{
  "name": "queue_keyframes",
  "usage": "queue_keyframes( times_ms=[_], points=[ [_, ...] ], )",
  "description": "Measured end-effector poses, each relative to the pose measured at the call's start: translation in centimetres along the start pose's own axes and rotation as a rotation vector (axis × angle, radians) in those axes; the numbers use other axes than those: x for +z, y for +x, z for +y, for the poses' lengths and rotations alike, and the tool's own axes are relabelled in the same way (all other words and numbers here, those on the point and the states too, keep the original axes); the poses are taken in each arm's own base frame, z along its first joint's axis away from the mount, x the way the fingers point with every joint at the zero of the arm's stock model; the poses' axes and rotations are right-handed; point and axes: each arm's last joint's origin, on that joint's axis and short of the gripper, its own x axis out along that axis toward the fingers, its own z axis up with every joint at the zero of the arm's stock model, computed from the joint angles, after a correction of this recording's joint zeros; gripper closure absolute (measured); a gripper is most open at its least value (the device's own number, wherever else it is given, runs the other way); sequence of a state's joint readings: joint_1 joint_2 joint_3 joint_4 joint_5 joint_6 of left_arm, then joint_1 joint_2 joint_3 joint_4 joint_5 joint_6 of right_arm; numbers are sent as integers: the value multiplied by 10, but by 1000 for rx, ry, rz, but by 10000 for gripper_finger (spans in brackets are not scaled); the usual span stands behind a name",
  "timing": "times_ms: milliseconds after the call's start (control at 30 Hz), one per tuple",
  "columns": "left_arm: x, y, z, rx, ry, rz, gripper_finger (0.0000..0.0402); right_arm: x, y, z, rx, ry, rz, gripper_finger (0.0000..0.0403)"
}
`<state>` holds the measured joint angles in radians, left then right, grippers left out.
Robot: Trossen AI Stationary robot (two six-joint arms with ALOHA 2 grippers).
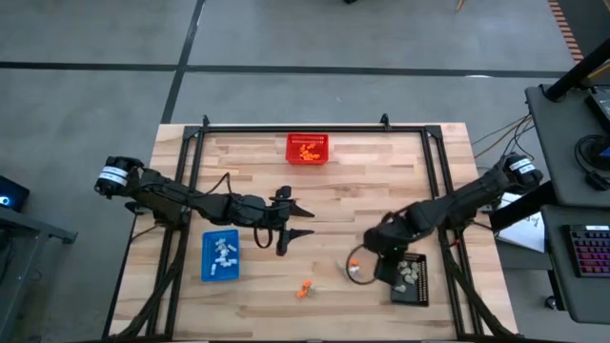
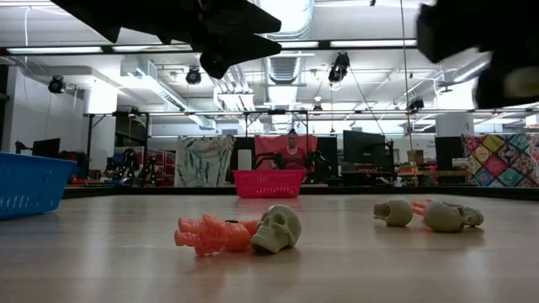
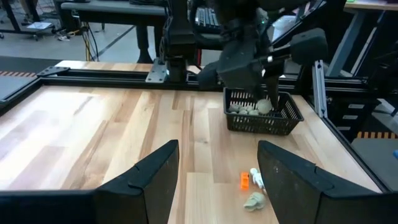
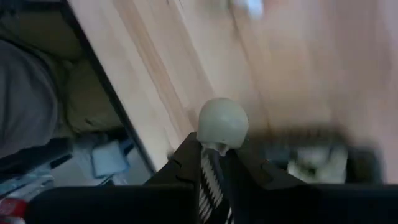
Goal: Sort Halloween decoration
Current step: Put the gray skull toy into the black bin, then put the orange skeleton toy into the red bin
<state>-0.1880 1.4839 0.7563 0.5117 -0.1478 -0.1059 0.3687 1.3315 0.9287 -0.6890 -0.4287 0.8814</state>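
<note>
Pale grey-beige plastic skull trinket (image 4: 222, 124) sits pinched in your right claw (image 4: 214, 163) above black mesh tray (image 1: 410, 278); release next. Left claw (image 3: 217, 180) spread, idle.

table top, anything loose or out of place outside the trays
Yes. A few trinkets lie loose on the bare table: an orange figure with a pale skull against it, and another small cluster beside the black tray. The right gripper holds a pale skull above that tray.
</note>
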Motion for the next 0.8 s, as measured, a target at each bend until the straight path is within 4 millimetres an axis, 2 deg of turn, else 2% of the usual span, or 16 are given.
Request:
queue_keyframes(
  times_ms=[133,333,600,800],
  points=[
    [0,0,0,1,1,5,200,-21,8,5,-62,95,101,365],
    [-1,0,0,1,1,6,200,-45,19,13,-133,126,164,364],
    [0,0,0,1,1,5,200,-50,21,15,-168,221,130,323],
    [0,0,0,1,-10,5,200,-50,21,15,-169,221,129,290]
  ],
)
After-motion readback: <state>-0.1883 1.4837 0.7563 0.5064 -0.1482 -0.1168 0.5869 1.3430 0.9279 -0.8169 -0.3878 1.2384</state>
